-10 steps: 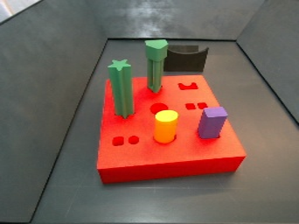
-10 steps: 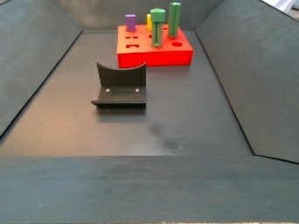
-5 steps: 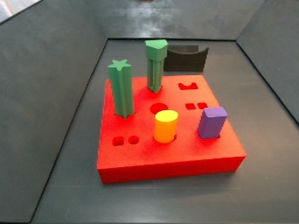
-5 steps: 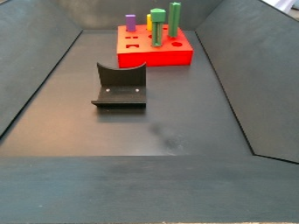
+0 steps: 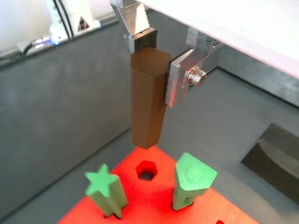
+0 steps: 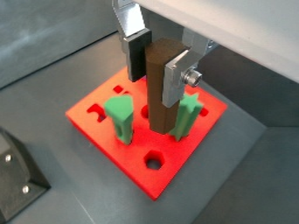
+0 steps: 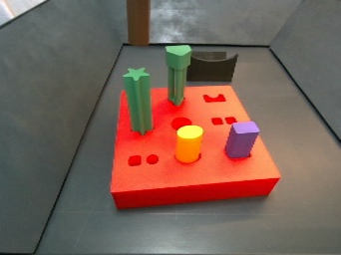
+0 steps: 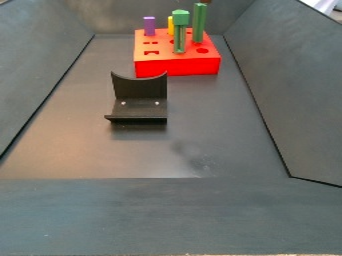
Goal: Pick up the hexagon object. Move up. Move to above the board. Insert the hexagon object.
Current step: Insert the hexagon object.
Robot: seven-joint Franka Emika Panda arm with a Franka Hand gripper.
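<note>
My gripper (image 5: 160,61) is shut on the hexagon object (image 5: 146,101), a long brown peg that hangs upright between the silver fingers (image 5: 181,77). Both wrist views show the grip, the second from above the board (image 6: 158,66). The peg hangs over the red board (image 5: 140,197), and its lower end is above a hexagonal hole (image 5: 146,171) between the green star peg (image 5: 105,188) and the green pointed peg (image 5: 193,179). In a side view only the peg (image 7: 138,20) shows, high above the board's (image 7: 200,174) far left; the gripper is out of frame there.
The board carries a green star peg (image 7: 138,100), a green pointed peg (image 7: 177,75), a yellow cylinder (image 7: 189,144) and a purple block (image 7: 241,139). The dark fixture (image 7: 213,68) stands behind the board, and also shows in a side view (image 8: 138,98). Grey walls slope up around the floor.
The brown peg has come into a side view from the top and now hangs above the board's far left; one second ago it was out of frame.
</note>
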